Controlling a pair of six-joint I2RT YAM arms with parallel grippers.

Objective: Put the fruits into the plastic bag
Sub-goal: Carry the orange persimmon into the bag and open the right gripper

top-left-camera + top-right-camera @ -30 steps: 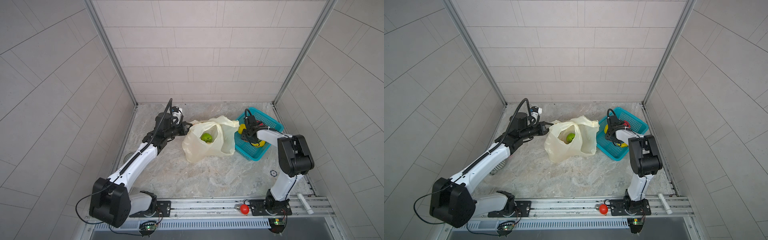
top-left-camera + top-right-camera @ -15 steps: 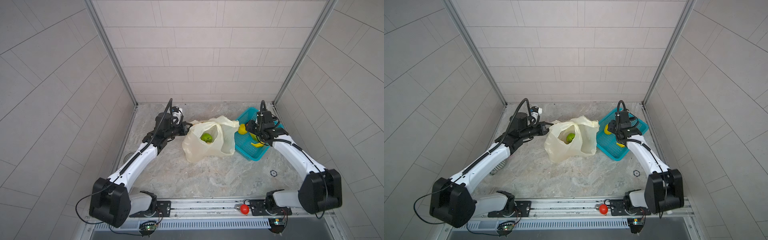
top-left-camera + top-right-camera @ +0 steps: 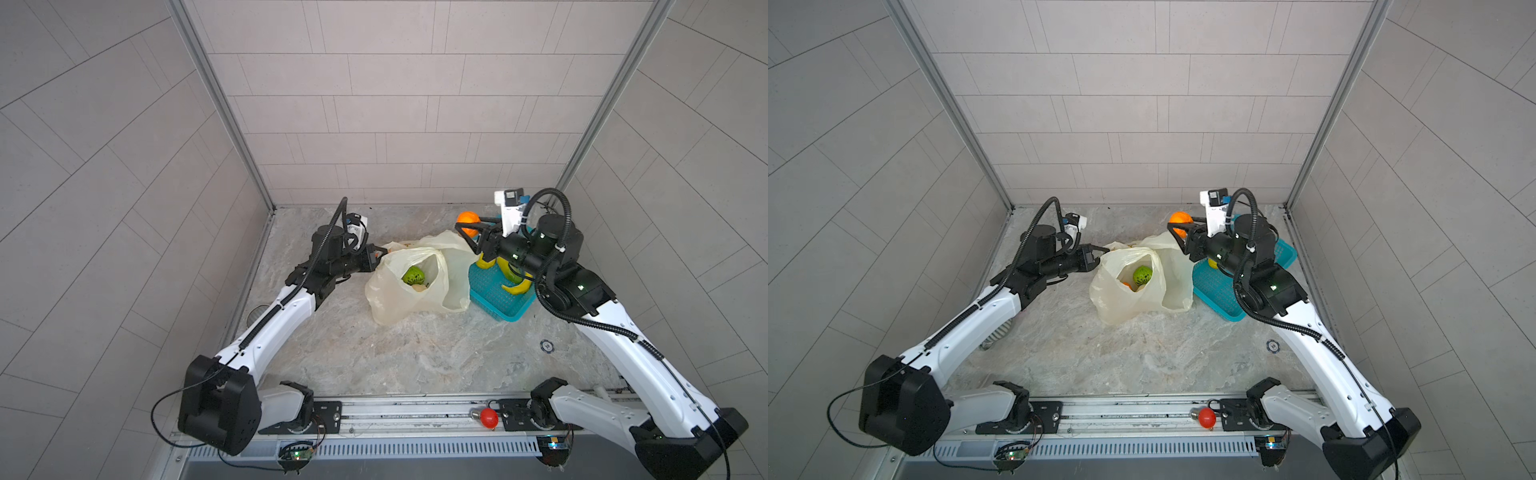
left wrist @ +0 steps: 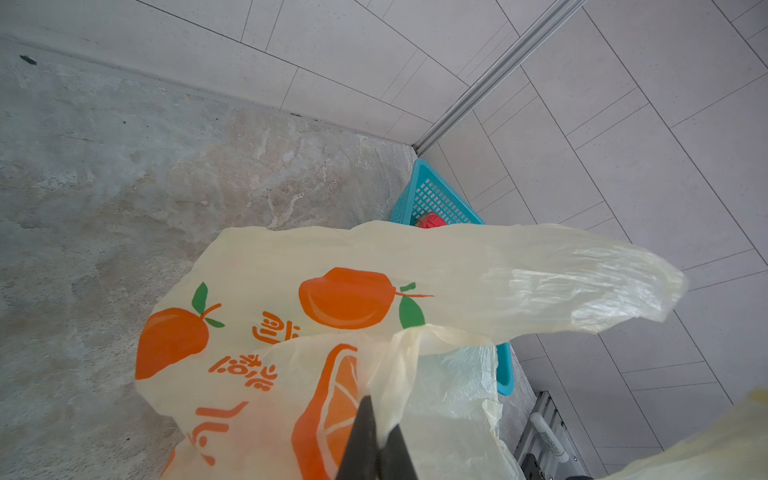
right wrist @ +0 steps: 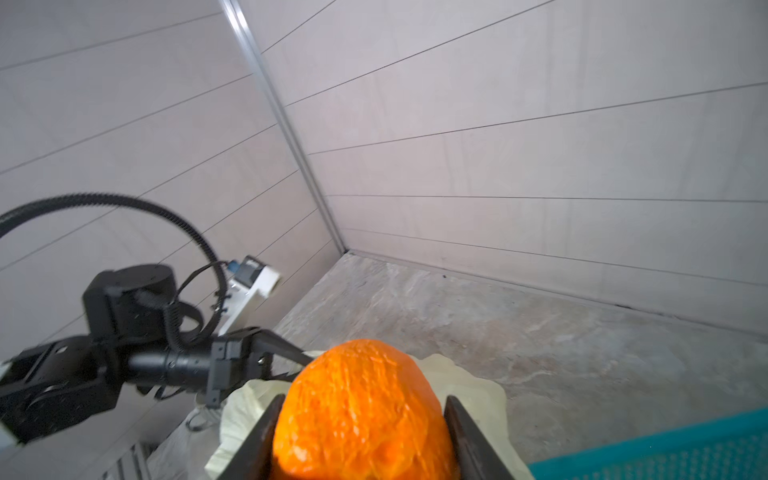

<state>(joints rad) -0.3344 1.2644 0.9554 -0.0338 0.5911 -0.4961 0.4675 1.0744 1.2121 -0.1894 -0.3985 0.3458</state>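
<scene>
Fruits are divided between bag and basket, with one in the air. At the left, the left pincer [image 4: 376, 440] is fully closed on a pinch of the bag's [image 3: 386, 299] rim, and the film is drawn up and towards that side. By this, it is judged, the mouth is held agape and facing upward, so that fruit can be dropped in without a second grip on the bag.

The bag sits on the table [image 3: 415, 357] near the middle. A bumpy green fruit [image 3: 412, 275] is seen through the mouth, lying inside, with a second fruit [image 3: 1126, 286], orange in colour, beside it.

Just past the bag's far right corner, an orange [image 3: 467, 218] is clamped in the right pincer [image 5: 361, 440], which is about half open around it, a finger pressed to each side. The orange is carried clear of the table, presumably so that the rim can be cleared before release.

At the right, just beside the bag, the basket [image 3: 494, 301] holds what remains: a banana [image 3: 517, 287], two other yellow fruits [image 3: 484, 263] partly hidden by the arm, and a red fruit [image 4: 430, 219]. The task is judged partly done.
</scene>
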